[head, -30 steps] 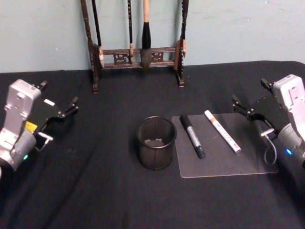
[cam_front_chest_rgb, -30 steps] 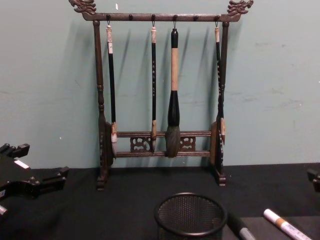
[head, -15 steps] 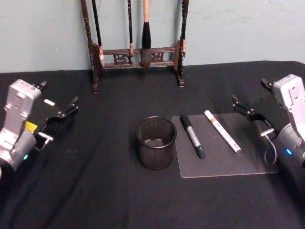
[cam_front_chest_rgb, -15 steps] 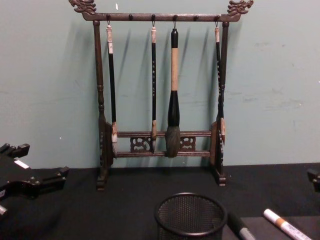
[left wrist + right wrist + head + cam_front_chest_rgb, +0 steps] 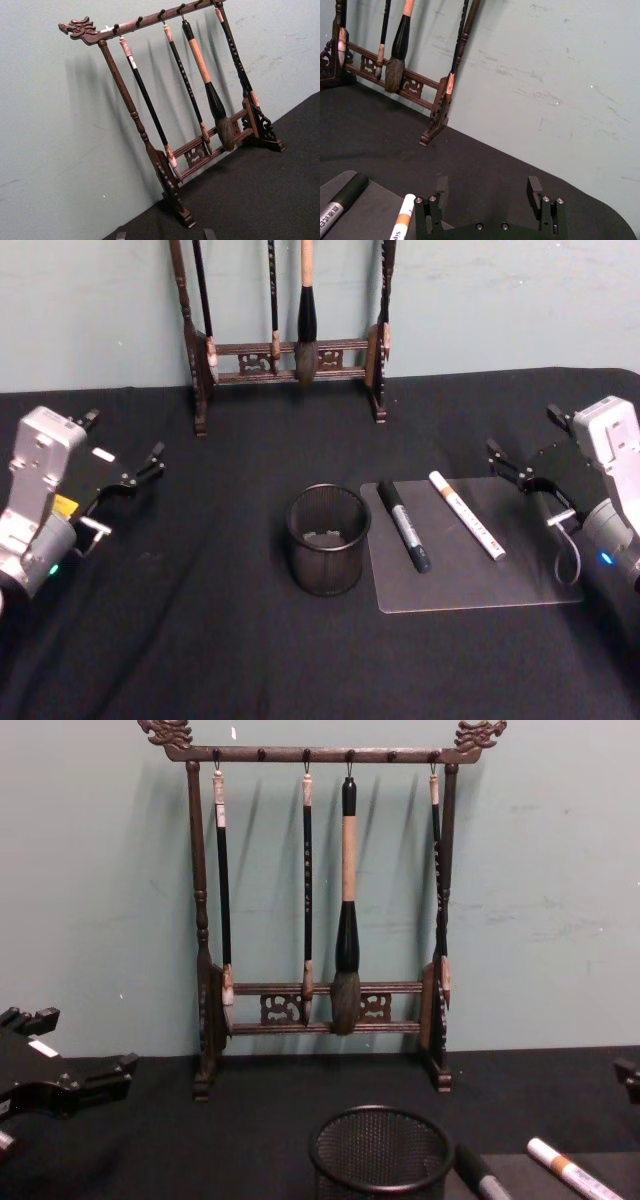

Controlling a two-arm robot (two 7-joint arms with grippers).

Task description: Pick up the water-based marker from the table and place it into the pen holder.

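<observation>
While black marker (image 5: pixel 404 526) and white marker (image 5: pixel 467 515) lay on a mat (image 5: pixel 500 585) by the holder (image 5: pixel 328 540), left claw (image 5: pixel 124 436) and right claw (image 5: pixel 522 430) hung open at opposite tabletop (image 5: pixel 200 640) edges.

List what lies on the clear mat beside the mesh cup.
Two markers lie flat on the clear mat, apart: a black-and-grey marker nearer the pen holder, and a white marker with an orange band. The mat beneath them is covered.

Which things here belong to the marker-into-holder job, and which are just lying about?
Job: black marker, white marker (either may be meant), pen holder, table, open right gripper nearby.
Lying about: clear mat under the markers, brush rack, brushes, left gripper parked at left.
</observation>
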